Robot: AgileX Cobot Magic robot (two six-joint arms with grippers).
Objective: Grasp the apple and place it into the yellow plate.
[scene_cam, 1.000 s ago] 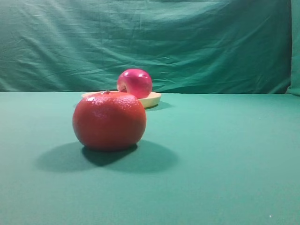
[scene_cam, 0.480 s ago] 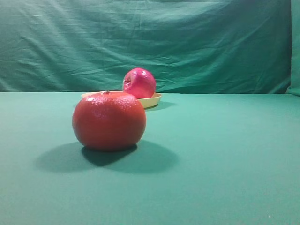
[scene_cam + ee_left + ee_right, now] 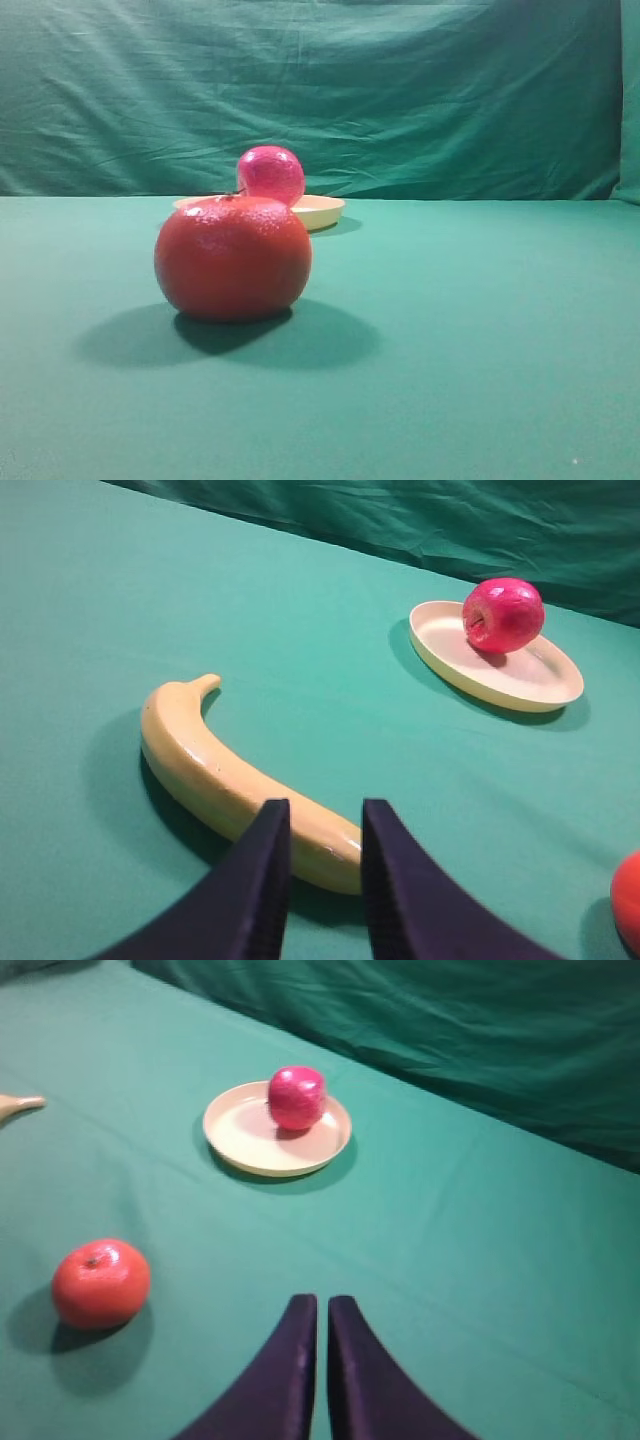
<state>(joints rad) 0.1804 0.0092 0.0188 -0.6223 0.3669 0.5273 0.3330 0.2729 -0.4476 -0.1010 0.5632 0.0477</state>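
The apple (image 3: 296, 1097) sits inside the yellow plate (image 3: 245, 1140), toward its far edge in the right wrist view, free of both grippers. From the left wrist camera its dark stem dimple faces sideways, toward the left of that picture. In the exterior high view the apple (image 3: 270, 174) shows only its upper part, because an orange-red, dimpled round fruit (image 3: 233, 257) stands in front and covers its lower left side along with much of the plate (image 3: 322, 210); only the plate's right part and a sliver of its left rim show there.

The right gripper (image 3: 313, 1360) hangs low over the green cloth (image 3: 480, 1220), well short of the plate, its two dark fingers pressed together with just a thin seam between them. The left gripper (image 3: 316, 875) has its fingers spread a little, holding nothing; their tips overlap the near end of a banana (image 3: 220, 770), so that end is hidden, and whether they touch it cannot be told. The fruit (image 3: 628, 900) is cut off at that picture's right edge, and only the banana's tip (image 3: 20, 1105) enters the right wrist view.
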